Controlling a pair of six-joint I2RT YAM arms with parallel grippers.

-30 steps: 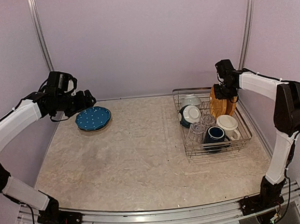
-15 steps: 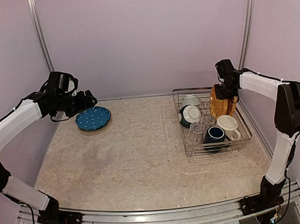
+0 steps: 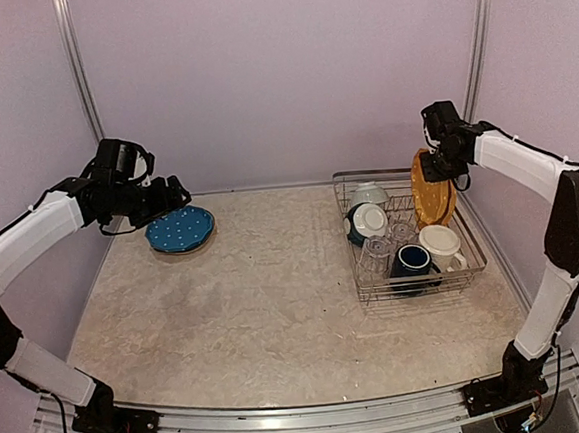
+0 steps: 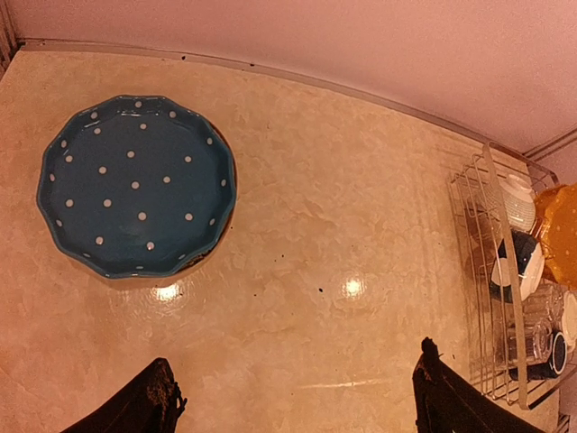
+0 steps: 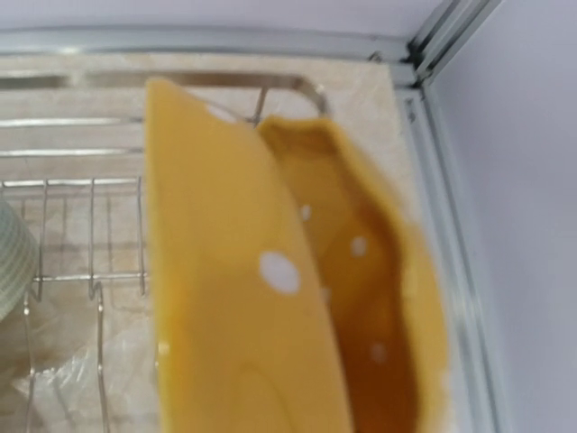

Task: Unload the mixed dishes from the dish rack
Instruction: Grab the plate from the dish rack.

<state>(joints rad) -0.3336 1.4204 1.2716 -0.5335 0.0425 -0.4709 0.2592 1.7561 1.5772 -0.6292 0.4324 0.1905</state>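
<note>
The silver wire dish rack stands at the back right of the table. Above its far right corner my right gripper is shut on the top edge of a yellow dotted plate, which hangs upright. That yellow plate fills the right wrist view and hides the fingers. A teal bowl with a white inside, a navy mug, a cream mug and clear glasses remain in the rack. A blue dotted plate lies flat at the back left. High above the table my left gripper hangs open and empty.
A pale ribbed dish sits at the rack's far end. In the left wrist view the blue plate lies at the upper left and the rack at the right edge. Purple walls close in the back and sides.
My right gripper has risen with the yellow plate, lifting it up from the rack's tines. The left arm has barely moved.
</note>
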